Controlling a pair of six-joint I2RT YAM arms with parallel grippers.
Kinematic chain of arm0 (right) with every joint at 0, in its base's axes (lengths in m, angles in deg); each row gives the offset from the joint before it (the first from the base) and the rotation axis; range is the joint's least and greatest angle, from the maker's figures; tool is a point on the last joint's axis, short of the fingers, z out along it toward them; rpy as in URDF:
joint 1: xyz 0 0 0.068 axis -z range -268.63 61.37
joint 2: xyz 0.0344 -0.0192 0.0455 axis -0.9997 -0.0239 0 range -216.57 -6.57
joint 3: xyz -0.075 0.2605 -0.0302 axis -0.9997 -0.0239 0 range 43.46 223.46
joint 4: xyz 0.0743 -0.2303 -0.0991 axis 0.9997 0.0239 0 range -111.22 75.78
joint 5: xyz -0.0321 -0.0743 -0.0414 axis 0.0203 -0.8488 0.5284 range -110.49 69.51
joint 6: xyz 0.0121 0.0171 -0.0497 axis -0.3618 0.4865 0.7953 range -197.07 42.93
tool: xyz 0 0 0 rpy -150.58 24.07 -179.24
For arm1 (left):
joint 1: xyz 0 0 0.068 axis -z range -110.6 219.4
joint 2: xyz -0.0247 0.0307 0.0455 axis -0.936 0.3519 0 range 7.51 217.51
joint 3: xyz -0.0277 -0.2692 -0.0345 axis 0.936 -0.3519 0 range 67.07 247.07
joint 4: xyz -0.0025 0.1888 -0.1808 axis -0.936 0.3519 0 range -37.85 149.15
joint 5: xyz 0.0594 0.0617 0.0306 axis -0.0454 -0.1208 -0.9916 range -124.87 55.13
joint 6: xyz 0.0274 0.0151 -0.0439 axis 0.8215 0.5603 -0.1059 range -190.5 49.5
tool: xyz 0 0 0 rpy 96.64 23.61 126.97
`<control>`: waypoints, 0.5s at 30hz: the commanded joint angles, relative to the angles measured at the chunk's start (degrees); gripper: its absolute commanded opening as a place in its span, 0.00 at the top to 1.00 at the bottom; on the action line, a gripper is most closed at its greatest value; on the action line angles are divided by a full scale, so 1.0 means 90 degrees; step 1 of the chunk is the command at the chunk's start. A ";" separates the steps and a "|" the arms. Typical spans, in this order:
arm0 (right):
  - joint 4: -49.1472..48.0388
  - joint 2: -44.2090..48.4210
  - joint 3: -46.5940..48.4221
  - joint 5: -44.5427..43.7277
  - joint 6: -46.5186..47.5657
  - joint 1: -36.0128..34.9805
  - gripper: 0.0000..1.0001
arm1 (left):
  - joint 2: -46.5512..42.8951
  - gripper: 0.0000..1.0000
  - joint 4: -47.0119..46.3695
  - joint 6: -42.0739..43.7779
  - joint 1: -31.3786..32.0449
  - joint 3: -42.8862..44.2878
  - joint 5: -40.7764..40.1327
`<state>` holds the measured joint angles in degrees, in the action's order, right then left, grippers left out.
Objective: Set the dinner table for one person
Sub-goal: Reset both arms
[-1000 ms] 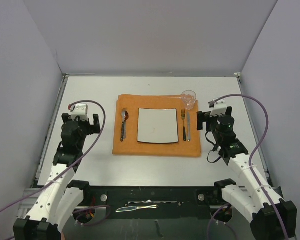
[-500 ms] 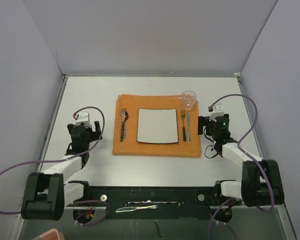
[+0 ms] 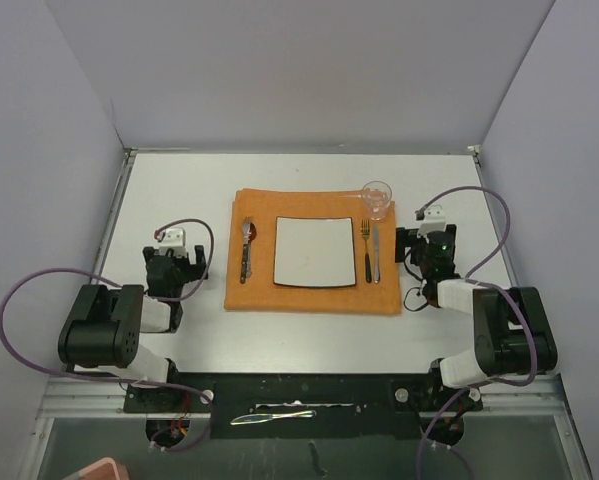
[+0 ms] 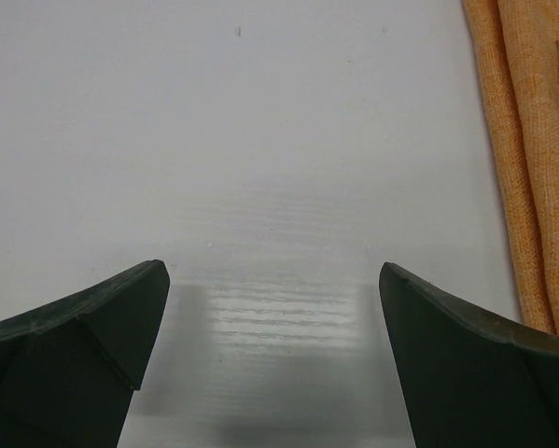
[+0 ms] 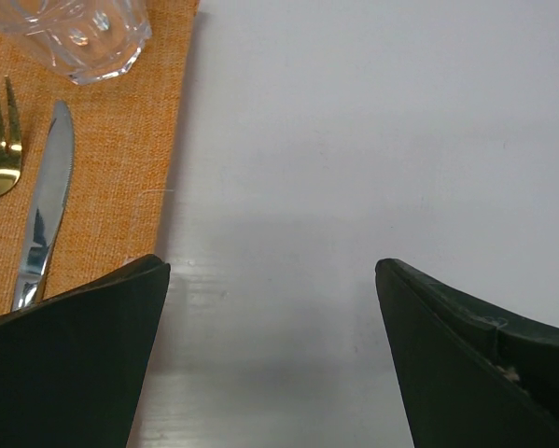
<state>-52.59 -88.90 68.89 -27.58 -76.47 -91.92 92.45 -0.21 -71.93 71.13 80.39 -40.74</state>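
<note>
**ENTRY: Place setting for one, laid out; both arms folded at the flanks**

**Item.** The dinner table (image 3: 179,190) is the white top filling the scene from the arm bases to the far wall. At its centre lies an orange mat (image 3: 314,296) carrying a square white plate (image 3: 315,251). A spoon (image 3: 246,250) lies left of the plate, and a fork (image 3: 366,248) and a knife (image 5: 44,210) lie right of it. A clear glass (image 3: 377,197) stands at the mat's far right corner. Judged from this layout, the setting looks complete.

**Hazards.**
- The right gripper (image 5: 272,271) sits low, just beside the mat's right edge, with the knife and glass near. Any drift leftward could catch the cloth and drag the cutlery out of line.
- The glass is the tallest and least stable piece. A tug on the mat or a brush from the wrist would likely tip it.
- The left gripper (image 4: 272,280) is near the mat's left edge. A rightward slip could ruck the cloth under the spoon.
- Purple cables (image 3: 479,215) loop loosely beside both arms. One could sweep the table if an arm swung.

**Pose.** Both arms are folded compactly, with elbows back toward the near edge and wrists low over bare tabletop, pointing far. Each pair of jaws stands wide apart with nothing between them.
</note>
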 commanded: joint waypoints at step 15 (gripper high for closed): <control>-0.2783 -0.1049 -0.0705 0.1347 0.0290 0.0326 0.02 | 0.0785 0.02 -0.1846 0.0156 -0.0190 -0.0052 0.0827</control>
<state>-71.67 -98.71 61.98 -17.81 -74.85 -88.97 99.21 -12.17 -70.05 69.97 79.10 -34.25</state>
